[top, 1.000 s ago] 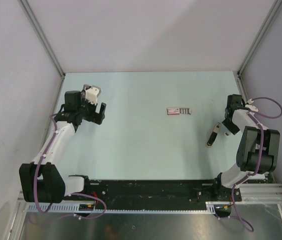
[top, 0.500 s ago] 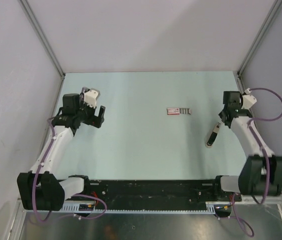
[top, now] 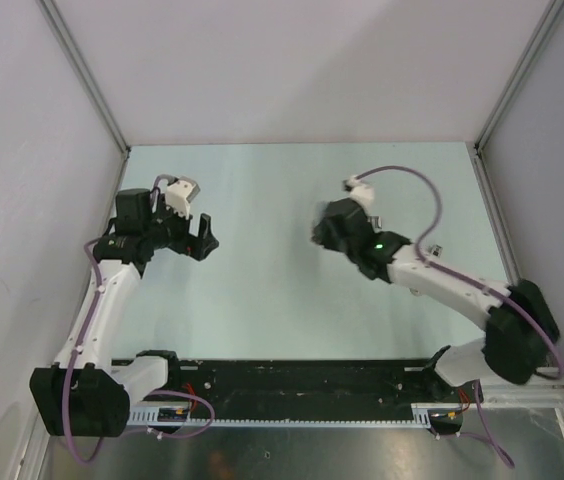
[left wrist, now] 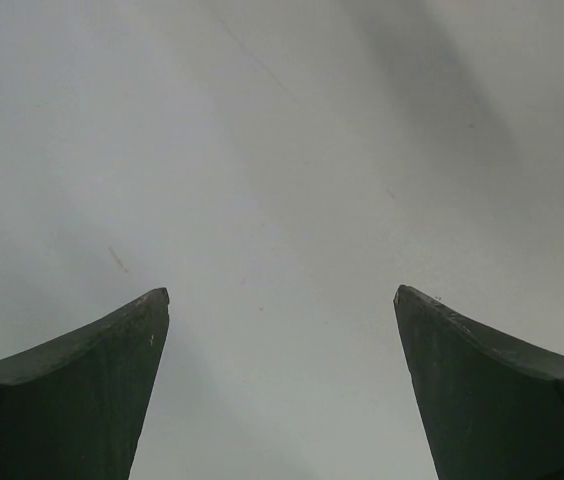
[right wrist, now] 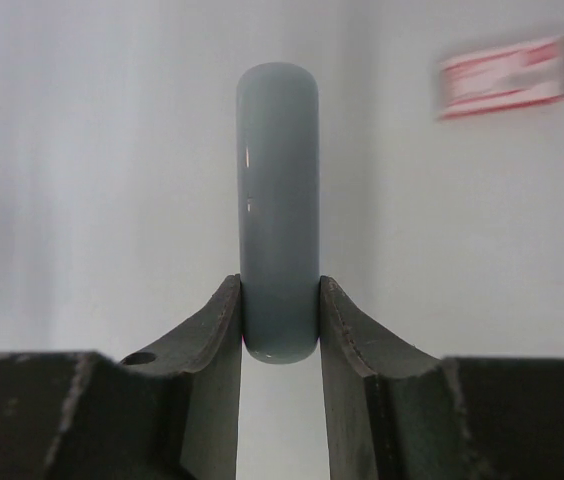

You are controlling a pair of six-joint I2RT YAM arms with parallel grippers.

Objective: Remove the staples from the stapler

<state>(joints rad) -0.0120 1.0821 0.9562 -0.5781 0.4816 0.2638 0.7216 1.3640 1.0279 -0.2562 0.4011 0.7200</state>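
The left gripper (top: 202,238) hangs over the bench (top: 262,300) near its left edge, its claw spread wide with nothing between the fingers (left wrist: 82,380); only bare pale surface shows beneath it. The right arm stretches in from the right side toward the bench's middle, and its gripper (right wrist: 279,285) is clamped narrowly on a grey-blue rounded bar (right wrist: 278,180), which stands straight out beyond the fingertips. The staples pack, red and blurred, lies flat on the bench off to the right of the bar's tip, apart from it. From the overhead camera the right arm hides it.
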